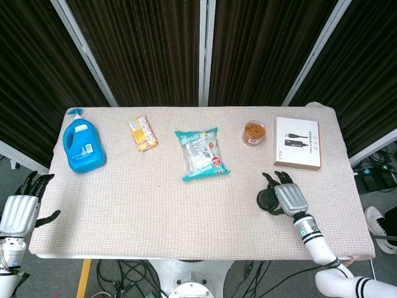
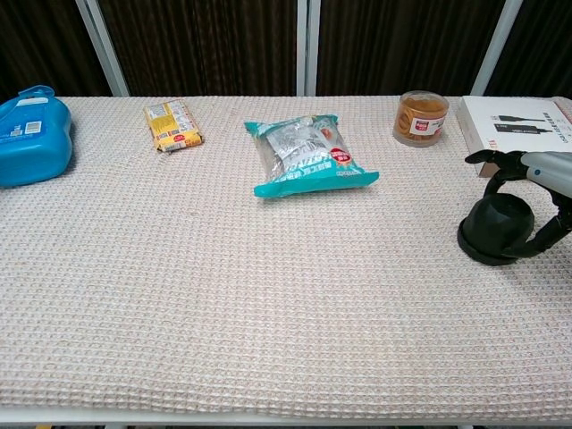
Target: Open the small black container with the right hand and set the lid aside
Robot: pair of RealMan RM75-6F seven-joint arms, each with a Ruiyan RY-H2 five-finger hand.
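The right hand (image 2: 547, 192) is partly cut off at the chest view's edge. Its fingers curl over and around the small black container (image 2: 497, 230), gripping it, near the table's (image 1: 155, 198) right front.

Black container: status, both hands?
Right hand arched around black container, lid still on. Left hand open, off table's edge. Nothing in the way.

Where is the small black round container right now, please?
The small black round container sits near the table's right edge, under the right robot hand, in front of the white flat box.
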